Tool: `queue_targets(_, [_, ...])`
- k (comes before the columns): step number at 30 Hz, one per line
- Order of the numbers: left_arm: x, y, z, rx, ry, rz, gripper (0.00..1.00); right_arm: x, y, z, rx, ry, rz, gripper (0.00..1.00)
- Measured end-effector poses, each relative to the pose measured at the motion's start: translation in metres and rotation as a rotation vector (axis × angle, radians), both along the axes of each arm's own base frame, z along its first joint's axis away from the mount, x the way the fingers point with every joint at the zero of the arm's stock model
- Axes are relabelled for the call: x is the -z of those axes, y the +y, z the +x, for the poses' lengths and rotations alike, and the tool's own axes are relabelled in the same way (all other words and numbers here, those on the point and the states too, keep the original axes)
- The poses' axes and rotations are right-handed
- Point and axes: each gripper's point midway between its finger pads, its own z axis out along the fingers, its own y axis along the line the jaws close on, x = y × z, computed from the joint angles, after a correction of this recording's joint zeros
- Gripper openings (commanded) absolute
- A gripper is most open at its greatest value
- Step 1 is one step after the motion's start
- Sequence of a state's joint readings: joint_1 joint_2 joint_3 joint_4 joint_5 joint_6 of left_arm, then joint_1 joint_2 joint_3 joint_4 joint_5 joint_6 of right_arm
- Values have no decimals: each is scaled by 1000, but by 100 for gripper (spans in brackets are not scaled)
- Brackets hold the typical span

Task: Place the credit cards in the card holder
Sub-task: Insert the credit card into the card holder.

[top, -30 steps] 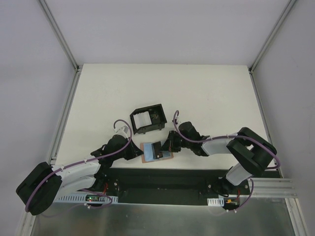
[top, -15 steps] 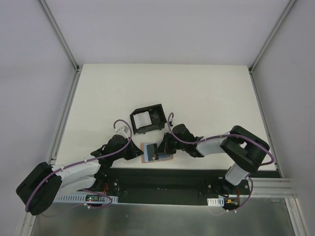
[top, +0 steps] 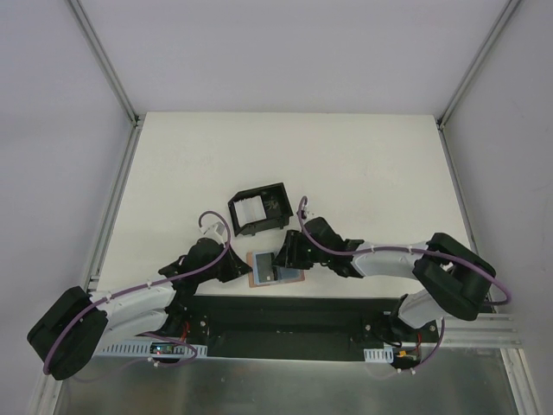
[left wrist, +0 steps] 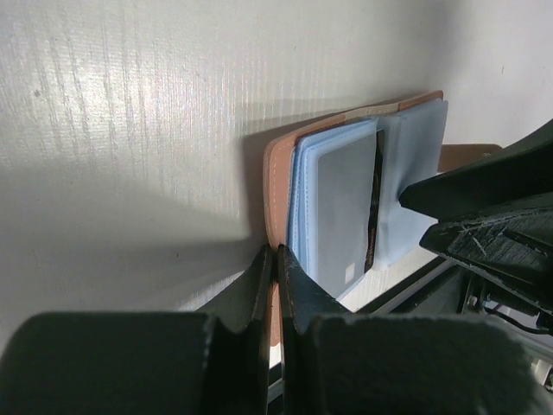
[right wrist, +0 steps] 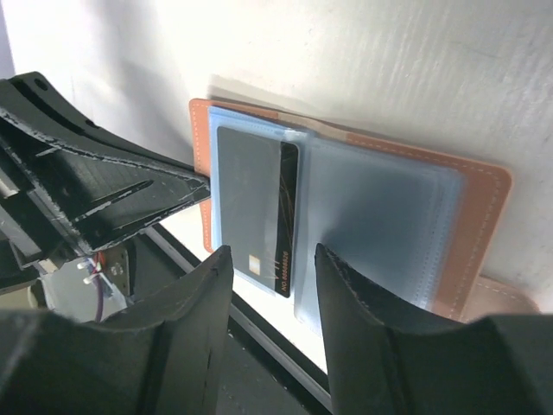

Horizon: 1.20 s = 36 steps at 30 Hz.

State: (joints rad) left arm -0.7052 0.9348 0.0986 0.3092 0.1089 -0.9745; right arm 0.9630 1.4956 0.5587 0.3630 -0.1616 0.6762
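- We see the card holder (top: 275, 271) lying open at the near edge of the table (top: 346, 173), between both grippers.
- The left gripper (left wrist: 276, 259) pinches the edge of its tan cover.
- The right gripper (right wrist: 270, 255) hovers above it, fingers spread.
- A grey credit card (right wrist: 251, 199) lies on the holder, apparently tucked inside.

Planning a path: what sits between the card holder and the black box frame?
Only a narrow strip of bare white table, per the top external view.
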Motion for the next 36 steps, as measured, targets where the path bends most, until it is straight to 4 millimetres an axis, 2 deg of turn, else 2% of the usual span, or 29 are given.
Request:
queue_targets(4, [0, -1, -1, 4, 4, -3, 0, 2, -2, 0, -19, -9, -44, 45])
queue_targets(13, [0, -2, -1, 9, 7, -7, 0, 10, 22, -7, -88, 11, -69, 43])
queue_targets(19, [0, -2, -1, 9, 6, -7, 0, 11, 24, -7, -105, 12, -87, 38])
queue_targets(21, [0, -2, -1, 9, 5, -9, 0, 11, 23, -7, -109, 6, -96, 38])
queue_targets(27, [-1, -3, -2, 13, 6, -12, 0, 8, 20, -7, -114, -29, -133, 47])
queue_targets(33, [-3, -1, -4, 16, 6, -14, 0, -17, 1, 0, -79, -123, -177, 47])
queue_targets(36, [-4, 0, -5, 17, 4, -14, 0, -22, -7, 3, -60, -147, -200, 47])
